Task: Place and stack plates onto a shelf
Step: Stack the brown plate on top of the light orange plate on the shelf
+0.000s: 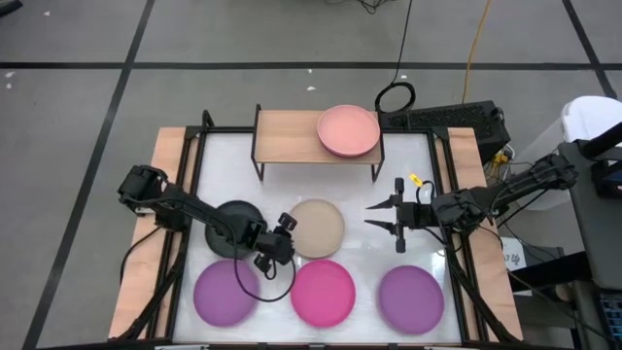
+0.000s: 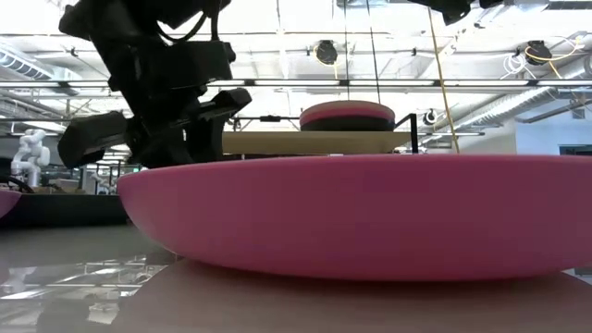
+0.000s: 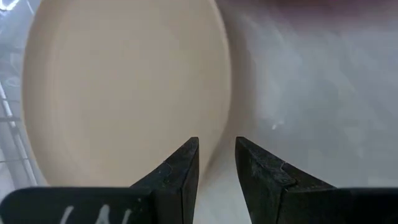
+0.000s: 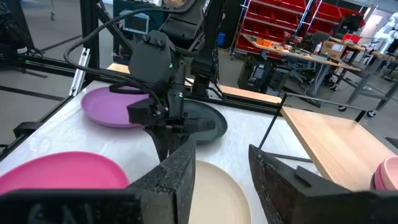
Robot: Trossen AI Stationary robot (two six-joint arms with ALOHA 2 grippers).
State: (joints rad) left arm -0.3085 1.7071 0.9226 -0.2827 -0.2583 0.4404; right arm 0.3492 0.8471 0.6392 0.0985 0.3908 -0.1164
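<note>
The shelf [image 1: 292,136] stands at the table's far edge. On its right half sits a small stack of plates [image 1: 348,130] with a salmon pink one on top; the stack also shows in the low view [image 2: 347,116]. A beige plate [image 1: 319,229] lies flat mid-table, with a dark grey plate [image 1: 231,224] to its left. Along the near edge lie a purple plate [image 1: 225,294], a magenta plate [image 1: 323,292] and another purple plate [image 1: 411,297]. My left gripper [image 1: 285,236] is at the beige plate's left rim. My right gripper [image 1: 377,220] hovers open to the right of the beige plate. My left gripper [image 3: 216,155] has the beige plate's left rim [image 3: 222,127] in the narrow gap between its two fingers, one finger over the plate's inside and one outside it. It comes slanting down from the table's left. The plate lies flat on the table.
The shelf's left half [image 1: 284,134] is bare board. The magenta plate [image 2: 370,217] fills the low view close in front. Cables and a black box [image 1: 457,119] lie beyond the table's far right corner.
</note>
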